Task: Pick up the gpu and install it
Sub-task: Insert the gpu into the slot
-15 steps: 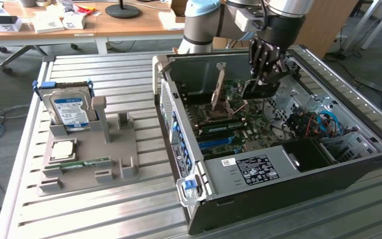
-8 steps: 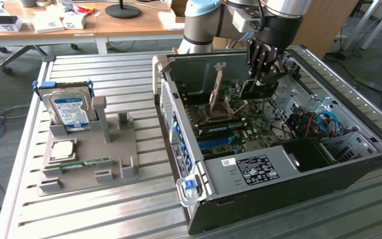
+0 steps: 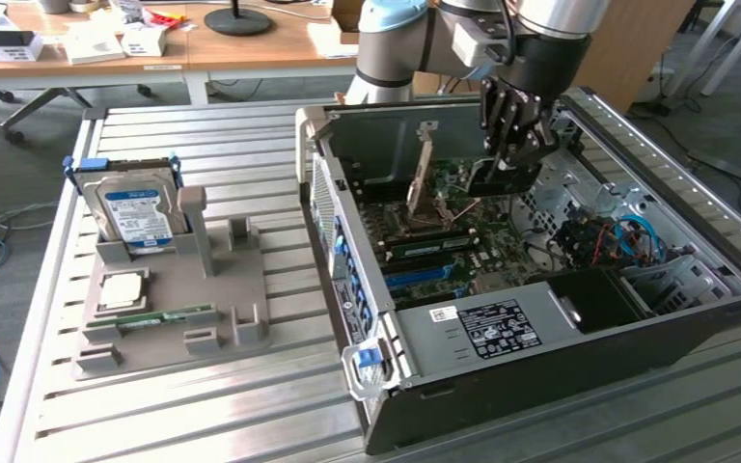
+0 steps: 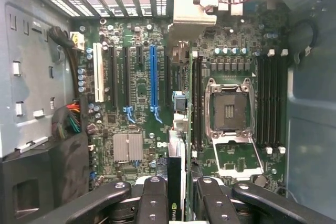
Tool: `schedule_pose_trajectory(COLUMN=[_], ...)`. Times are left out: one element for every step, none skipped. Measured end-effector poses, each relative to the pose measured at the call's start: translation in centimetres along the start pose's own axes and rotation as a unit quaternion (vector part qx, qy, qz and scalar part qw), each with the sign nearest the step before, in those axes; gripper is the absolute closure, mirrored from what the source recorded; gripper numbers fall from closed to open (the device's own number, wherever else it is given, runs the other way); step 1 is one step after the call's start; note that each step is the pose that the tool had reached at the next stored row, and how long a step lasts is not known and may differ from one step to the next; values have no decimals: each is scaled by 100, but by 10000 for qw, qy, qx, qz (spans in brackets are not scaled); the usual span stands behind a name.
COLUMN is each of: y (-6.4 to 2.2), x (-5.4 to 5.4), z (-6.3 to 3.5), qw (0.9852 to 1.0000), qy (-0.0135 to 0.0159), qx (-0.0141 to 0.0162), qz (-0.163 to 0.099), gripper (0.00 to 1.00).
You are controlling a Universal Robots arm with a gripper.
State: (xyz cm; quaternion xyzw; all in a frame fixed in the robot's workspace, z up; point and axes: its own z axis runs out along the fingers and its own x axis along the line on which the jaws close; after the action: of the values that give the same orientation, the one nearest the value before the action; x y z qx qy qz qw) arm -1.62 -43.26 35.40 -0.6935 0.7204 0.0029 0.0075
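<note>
My gripper [image 3: 515, 154] hangs inside the open computer case [image 3: 474, 386], above the motherboard [image 3: 442, 246]. It is shut on the gpu [image 3: 497, 179], a dark flat card held edge-on. In the wrist view the gpu [image 4: 177, 169] runs as a narrow sliver out from between my two fingers [image 4: 155, 192], its silver bracket [image 4: 194, 17] at the far end near the case's rear slots. The gripper [image 4: 178, 184] holds the card a little above the board. The card sits between the long blue slot [image 4: 153, 77] and the empty CPU socket [image 4: 229, 111], touching neither.
At the exterior view's left, a grey fixture [image 3: 216, 280] on the slatted metal table [image 3: 151, 415] holds a silver hard drive with a blue label [image 3: 139, 212], a CPU chip [image 3: 123, 289] and a green memory stick [image 3: 165, 316]. Cables [image 3: 602, 236] and metal bays crowd the case's right side.
</note>
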Motion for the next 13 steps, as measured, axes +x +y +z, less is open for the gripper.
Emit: schedule_pose_trajectory(y=[5,11,18,26,33,40,47,53,60,68,76,84,92], x=[9,17,25,33,42,51,60,69,76,83,90,96,103], z=[0,0,0,-1,-1,-1,-1,-2,-2,-2,-2,-2,-3], qw=[10000,10000,10000,10000,10000,10000,10000,10000,10000,10000,10000,10000,10000], qy=[0,0,0,0,1,1,0,1,0,0,0,1,1], qx=[0,0,0,0,0,0,0,0,0,0,0,0,0], qz=[1,2,3,5,6,8,9,10,11,13,15,17,18], gripper=[74,74,74,74,74,74,74,74,74,74,74,74,74])
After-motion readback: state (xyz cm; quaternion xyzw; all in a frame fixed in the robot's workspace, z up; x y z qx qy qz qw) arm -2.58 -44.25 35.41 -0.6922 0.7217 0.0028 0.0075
